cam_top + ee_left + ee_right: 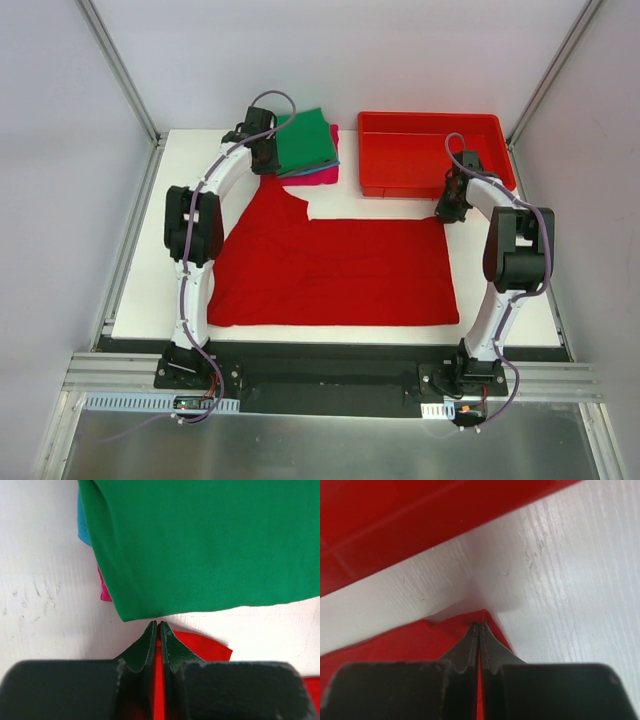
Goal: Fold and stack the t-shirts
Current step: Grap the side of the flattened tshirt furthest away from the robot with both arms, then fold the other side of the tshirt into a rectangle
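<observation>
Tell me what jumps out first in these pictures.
A big red shirt lies spread across the middle. The left claw and right claw each pinch one far corner of it. Behind, a green shirt tops a folded stack at left; a red bin sits at right.

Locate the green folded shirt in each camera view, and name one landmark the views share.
Top external: green shirt at the far edge, left of centre.
Left wrist: green shirt fills the upper picture.
Right wrist: not in it.
Shared landmark: the red t-shirt, in all three.
</observation>
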`<state>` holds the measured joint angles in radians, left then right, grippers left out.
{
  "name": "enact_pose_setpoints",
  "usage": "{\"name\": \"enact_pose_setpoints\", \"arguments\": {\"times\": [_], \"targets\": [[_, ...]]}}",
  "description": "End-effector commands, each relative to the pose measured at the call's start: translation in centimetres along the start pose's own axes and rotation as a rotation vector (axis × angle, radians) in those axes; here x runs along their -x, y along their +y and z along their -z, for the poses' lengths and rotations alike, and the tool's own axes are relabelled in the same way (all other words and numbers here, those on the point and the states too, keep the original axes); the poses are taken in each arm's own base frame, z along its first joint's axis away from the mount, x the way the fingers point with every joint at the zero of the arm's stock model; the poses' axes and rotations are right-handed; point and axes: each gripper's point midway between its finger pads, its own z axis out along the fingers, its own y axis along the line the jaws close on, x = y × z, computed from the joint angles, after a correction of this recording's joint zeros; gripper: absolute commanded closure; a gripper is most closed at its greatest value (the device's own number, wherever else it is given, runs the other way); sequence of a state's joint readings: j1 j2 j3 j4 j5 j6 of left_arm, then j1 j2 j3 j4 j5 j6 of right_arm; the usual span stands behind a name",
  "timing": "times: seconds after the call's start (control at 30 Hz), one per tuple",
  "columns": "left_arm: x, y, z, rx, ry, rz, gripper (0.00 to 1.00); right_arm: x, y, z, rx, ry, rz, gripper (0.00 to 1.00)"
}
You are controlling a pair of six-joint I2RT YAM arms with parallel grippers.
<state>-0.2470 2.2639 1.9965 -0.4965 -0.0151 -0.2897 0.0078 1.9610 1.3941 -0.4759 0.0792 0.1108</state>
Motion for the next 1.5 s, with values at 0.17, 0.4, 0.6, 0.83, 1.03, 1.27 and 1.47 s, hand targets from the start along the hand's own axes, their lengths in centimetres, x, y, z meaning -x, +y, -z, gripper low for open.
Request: {"name": "enact_pose_setpoints", "arguments": {"times": [0.17, 0.4, 0.6, 0.83, 1.03, 1.27, 1.47], "targets": [[-1.6, -0.3, 3.2, -0.073, 0.018, -0.013, 1.00, 0.9, 2.3, 2.7, 0.177, -0.084, 0.042, 0.99], [-4.8, -1.1, 5.5, -0.149, 0.024, 0.002, 1.00, -1.9, 2.9, 4.0, 0.270, -0.082, 0.056, 0.99], [-8.6, -0.7, 8.2, -0.167, 0.028, 0.043, 1.00, -4.2, 2.2, 5.9, 0.280, -0.106, 0.067, 0.99], [-13.4, 0.7, 12.0, -0.131, -0.001, 0.061, 1.00, -6.8, 0.8, 7.5, 0.269, -0.113, 0.065, 0.99], [-15.4, 2.4, 14.9, -0.101, -0.052, 0.104, 1.00, -7.9, -0.5, 8.4, 0.242, -0.134, 0.086, 0.99], [-16.9, 3.2, 17.6, -0.114, -0.115, 0.167, 1.00, -8.0, -1.8, 9.5, 0.192, -0.157, 0.089, 0.99], [-17.8, 3.4, 19.4, -0.141, -0.157, 0.223, 1.00, -7.9, -2.9, 9.8, 0.151, -0.174, 0.087, 0.99]]}}
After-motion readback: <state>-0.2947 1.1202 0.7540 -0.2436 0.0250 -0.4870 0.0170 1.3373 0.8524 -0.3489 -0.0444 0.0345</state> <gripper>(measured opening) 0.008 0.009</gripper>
